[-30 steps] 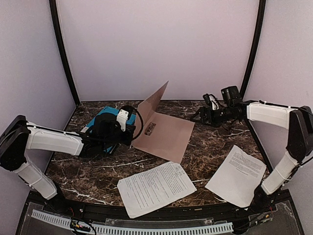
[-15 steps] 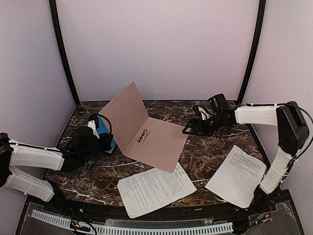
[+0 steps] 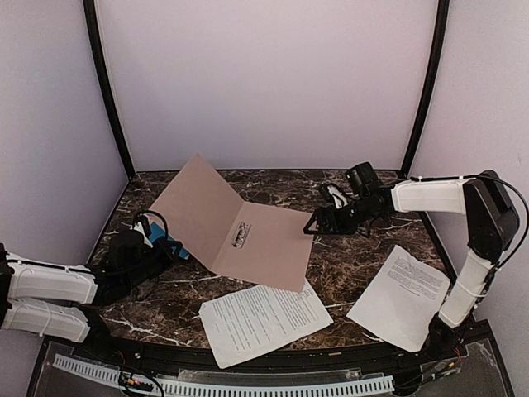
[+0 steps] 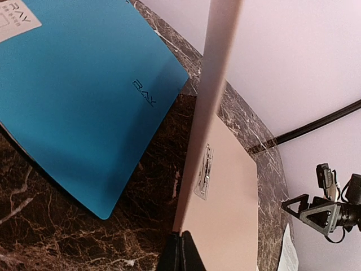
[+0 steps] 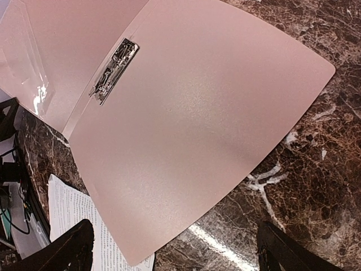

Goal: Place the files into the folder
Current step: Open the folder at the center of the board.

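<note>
A teal blue folder [image 4: 84, 96] lies flat at the left of the worktop. Small dark letters near its edge look like "RAY". A white label [image 4: 17, 14] at one corner carries larger letters that seem the same, partly cut off by the frame.

The worktop [image 3: 355, 248] is dark brown marble with white veins. Pale lilac walls [image 3: 264, 74] enclose it on three sides, and black poles [image 3: 103, 83] run up the back corners.

The tan folder [image 3: 264, 244] sits open at the centre, beside the teal one. Its right half lies flat and its left cover is raised at a slant. A metal clip [image 3: 241, 234] sits by the fold. The left pincer [image 4: 180, 255] is clamped together on the lower edge of the raised cover. The right pincer [image 3: 316, 223] hovers just above the far right edge of the flat half, its jaws wide apart and holding nothing.

The files lie outside the folder, near the front edge and well apart from both pincers. One white printed stack [image 3: 263, 317] lies at the middle, its far edge under the folder's near corner. A single sheet [image 3: 401, 294] lies at the right. Their print is too small to read.
</note>
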Controlling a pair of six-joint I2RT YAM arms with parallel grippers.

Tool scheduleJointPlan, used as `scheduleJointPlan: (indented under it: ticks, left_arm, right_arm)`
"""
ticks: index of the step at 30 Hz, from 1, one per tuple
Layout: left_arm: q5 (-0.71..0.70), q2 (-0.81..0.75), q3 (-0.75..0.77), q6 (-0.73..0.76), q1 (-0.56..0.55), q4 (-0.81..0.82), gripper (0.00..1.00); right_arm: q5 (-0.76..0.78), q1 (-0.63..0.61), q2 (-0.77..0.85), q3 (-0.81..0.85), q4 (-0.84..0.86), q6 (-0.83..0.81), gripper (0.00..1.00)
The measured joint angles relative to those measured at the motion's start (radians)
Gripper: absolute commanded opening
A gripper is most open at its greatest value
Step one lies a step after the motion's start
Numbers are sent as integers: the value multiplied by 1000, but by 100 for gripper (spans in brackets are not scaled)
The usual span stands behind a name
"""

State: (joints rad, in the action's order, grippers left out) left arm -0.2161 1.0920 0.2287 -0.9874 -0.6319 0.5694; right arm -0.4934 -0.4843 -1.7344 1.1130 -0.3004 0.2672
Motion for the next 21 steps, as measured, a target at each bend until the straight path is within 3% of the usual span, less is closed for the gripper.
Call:
scheduleJointPlan:
  ticks: [5,10,15,21]
  left_arm:
    - [2,16,-34,-103,0,47,2]
    - [21,18,-60,-165,0,72,13]
    - [32,-52,-78,-174,0,37,35]
    - [38,-241,-84,-143,0,-124,62]
  right_arm:
    - [18,-26,0,-8,-28,-17,96]
    - [25,-43,8,-47,-61,-32,95]
    - [48,-50,42,-90,-105,-47,95]
    - [138,-50,80,-94,-156,-50,98]
